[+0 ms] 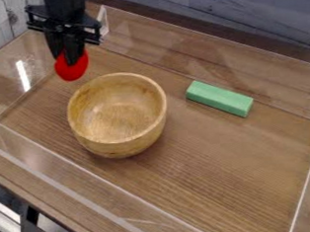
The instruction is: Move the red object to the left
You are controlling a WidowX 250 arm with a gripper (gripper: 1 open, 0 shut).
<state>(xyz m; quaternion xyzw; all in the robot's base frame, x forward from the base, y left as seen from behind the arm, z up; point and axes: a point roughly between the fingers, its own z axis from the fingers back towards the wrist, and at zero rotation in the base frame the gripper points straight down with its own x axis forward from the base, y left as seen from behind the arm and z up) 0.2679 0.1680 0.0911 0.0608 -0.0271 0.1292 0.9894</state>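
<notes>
In the upper left of the frame, a gripper (69, 52) pinches the red strawberry (72, 67) between nearly closed fingers, presumably to set it down left of the wooden bowl (116, 114), clear of its rim.
</notes>
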